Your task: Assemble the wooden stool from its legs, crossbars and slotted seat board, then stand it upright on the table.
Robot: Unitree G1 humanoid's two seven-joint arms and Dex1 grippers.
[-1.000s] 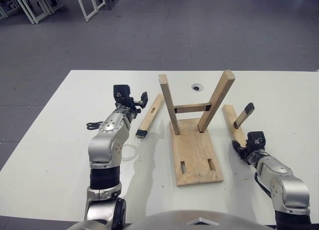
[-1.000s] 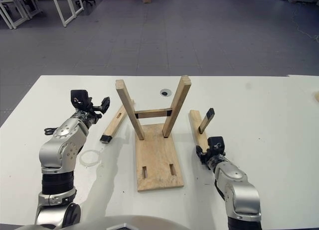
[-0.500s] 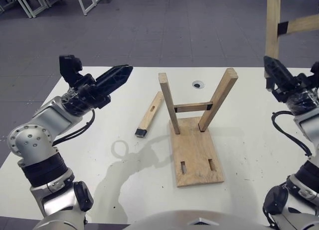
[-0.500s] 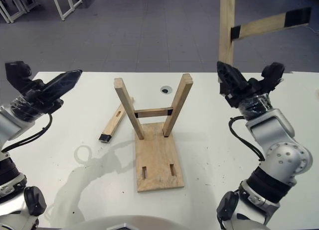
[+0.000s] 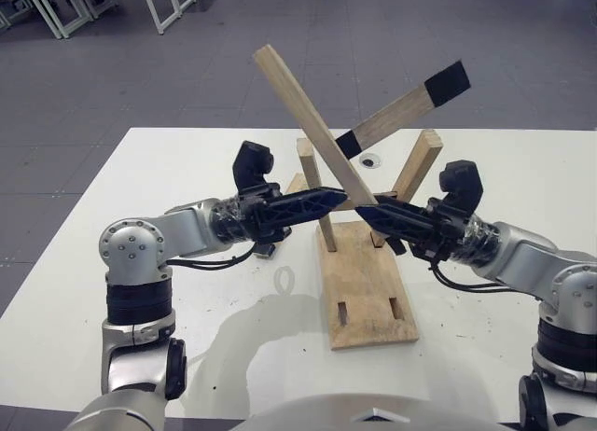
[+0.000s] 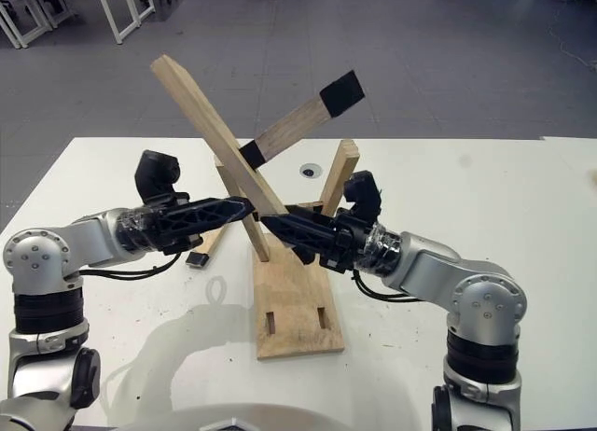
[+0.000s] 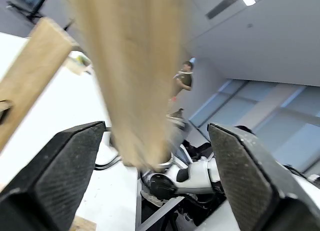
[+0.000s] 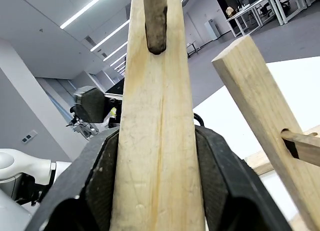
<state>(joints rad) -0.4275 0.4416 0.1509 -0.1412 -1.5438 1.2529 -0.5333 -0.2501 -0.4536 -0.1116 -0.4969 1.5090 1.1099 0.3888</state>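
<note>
right gripper (image 5: 366,212) clamped on leg (image 5: 300,104) (crossbar (image 5: 401,109) attached), leg slanting up away from it. left gripper (image 5: 340,197) fingers spread, same leg's low end between them. seat board (image 5: 368,291) on table below both grippers.

The white table (image 5: 177,160) has a small round hole (image 6: 308,171) near its far edge. Beyond that edge spreads a grey tiled floor (image 5: 140,67), with white metal furniture frames (image 5: 56,11) standing past the table's far left corner. High above the table, a pale ceiling (image 8: 30,11) carries long strip lights (image 8: 85,10).
</note>
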